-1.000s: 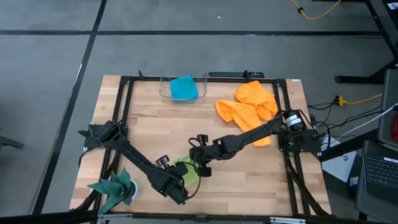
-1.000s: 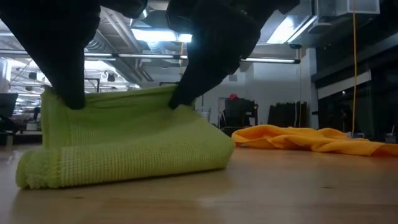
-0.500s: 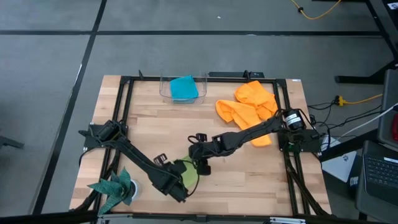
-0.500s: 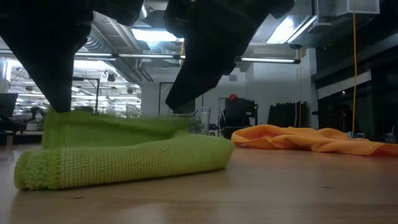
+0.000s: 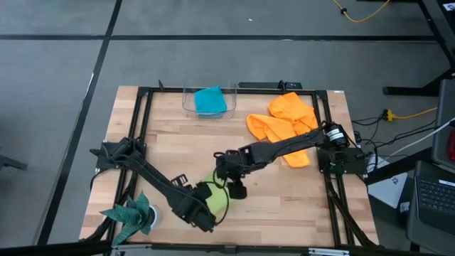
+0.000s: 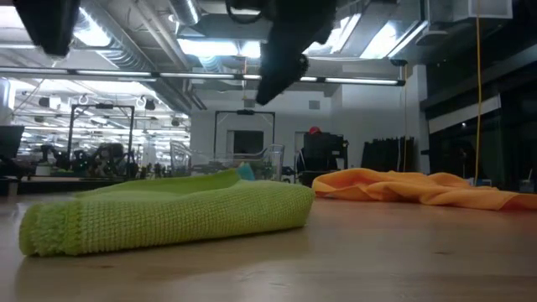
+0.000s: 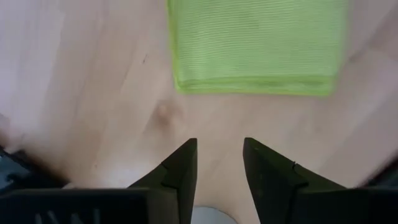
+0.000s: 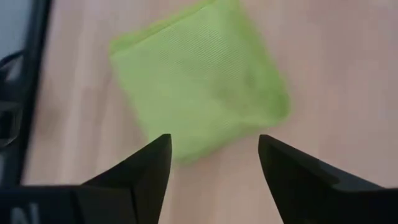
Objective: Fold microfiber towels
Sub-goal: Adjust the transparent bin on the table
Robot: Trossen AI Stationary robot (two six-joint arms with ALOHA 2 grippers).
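The green towel lies folded flat near the table's front edge. The left gripper and right gripper hang above it, fingers spread, holding nothing. It looks light, soft and floppy; best pinched at its corners.

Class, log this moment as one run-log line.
lime-green towel: folded, flat on table | left gripper: open, above it | right gripper: open, above it

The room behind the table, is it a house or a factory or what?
Probably a robotics lab or workshop, not a house. Behind the lime-green towel and orange towel are bare ceiling ducts with strip lights, metal frames and desks with screens.
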